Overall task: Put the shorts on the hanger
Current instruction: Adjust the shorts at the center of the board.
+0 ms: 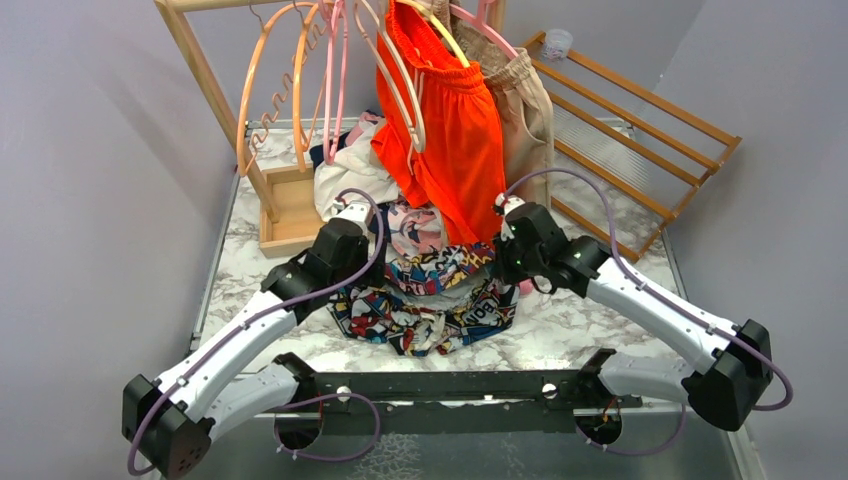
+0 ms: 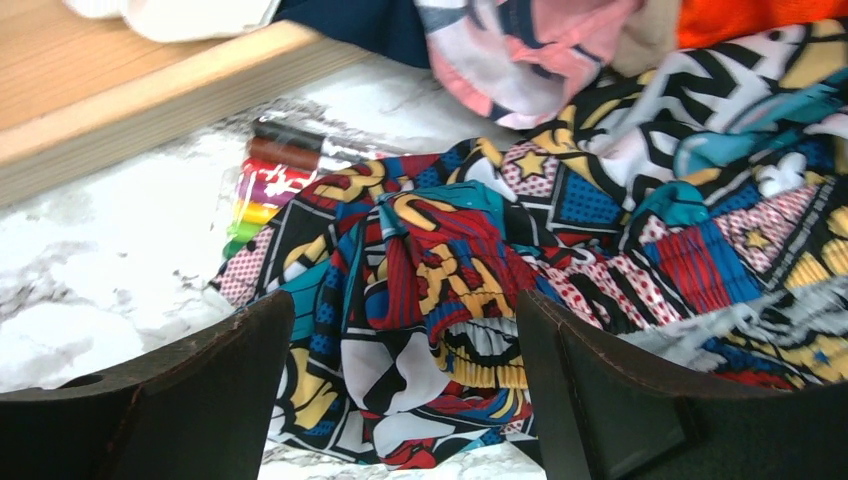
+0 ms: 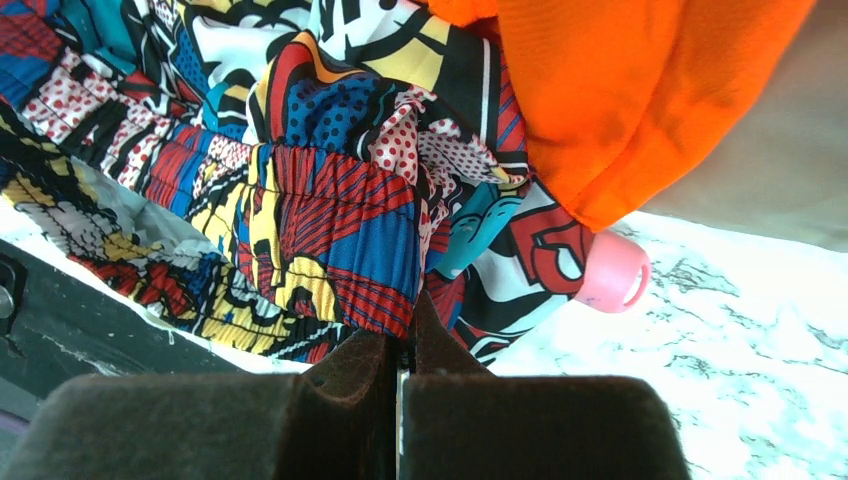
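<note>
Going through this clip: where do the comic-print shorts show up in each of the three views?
Top external: the shorts lie bunched at table centre, between the two arms' wrists.
Left wrist: the shorts fill centre and right, under the open left gripper.
Right wrist: the shorts fill upper left and centre, pinched by the right gripper.
Shared landmark: the orange shorts bordering them.

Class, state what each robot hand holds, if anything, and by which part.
The right hand pinches the comic-print shorts at a gathered, ribbed edge. The left hand is open over a bunched fold, holding nothing.
</note>
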Robot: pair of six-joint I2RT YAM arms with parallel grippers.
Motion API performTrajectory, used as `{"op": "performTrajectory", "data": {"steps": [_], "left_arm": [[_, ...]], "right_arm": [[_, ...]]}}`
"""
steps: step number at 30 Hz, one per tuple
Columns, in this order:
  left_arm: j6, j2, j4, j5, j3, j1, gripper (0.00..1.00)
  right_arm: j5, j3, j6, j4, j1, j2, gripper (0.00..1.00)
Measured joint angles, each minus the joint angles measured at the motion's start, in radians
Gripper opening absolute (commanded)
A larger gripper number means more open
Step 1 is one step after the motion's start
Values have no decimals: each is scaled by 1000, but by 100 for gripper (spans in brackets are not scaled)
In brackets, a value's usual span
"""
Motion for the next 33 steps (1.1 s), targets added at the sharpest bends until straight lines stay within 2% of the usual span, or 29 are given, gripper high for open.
{"op": "performTrajectory", "data": {"steps": [11,18,26,33], "left_arm": [[142,-160,83,226,-16,0,84],[251,-142,102,369,-9,-9,82],[385,-33,45,285,18,-129,82],[429,-62,39,238,17,-132,79]], "right_arm": [[4,44,-24,-72,-24,-70,1],[23,66,-39,-117,-37,-82,1],[30,83,-59,-126,-52,-79,1],[29,109,-79,-136,-57,-60,1]]}}
